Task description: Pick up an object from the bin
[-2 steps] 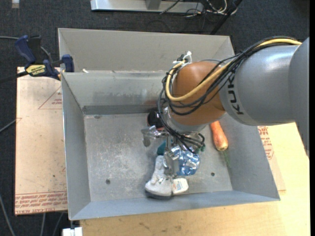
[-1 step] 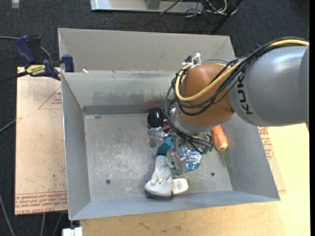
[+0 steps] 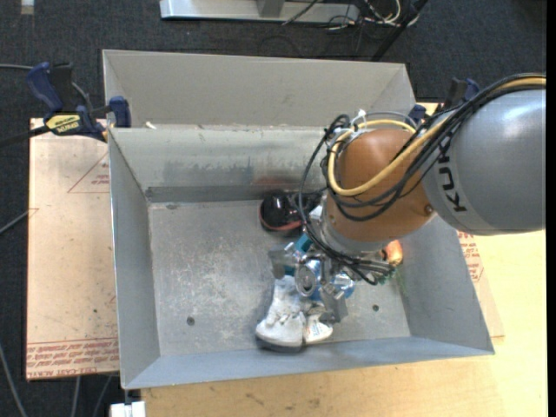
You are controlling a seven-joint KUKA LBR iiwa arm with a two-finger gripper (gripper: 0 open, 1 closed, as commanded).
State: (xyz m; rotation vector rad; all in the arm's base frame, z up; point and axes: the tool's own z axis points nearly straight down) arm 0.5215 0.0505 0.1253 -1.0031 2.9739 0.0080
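Note:
My gripper (image 3: 314,295) reaches down in the right half of the bin, its metal fingers low over a small white shoe (image 3: 285,321) that lies near the front wall. The fingertips sit at the shoe's upper right end, among a blue and white thing (image 3: 293,259) beside it. I cannot make out whether the fingers are open or shut. A black and red rounded object (image 3: 280,211) lies just behind the gripper toward the back wall. A small orange thing (image 3: 393,252) peeks out to the right under the wrist.
The arm's orange dome and cables hang over the bin's right half and hide what lies beneath. The left half of the bin floor is bare grey metal. The sloped walls close in on all sides.

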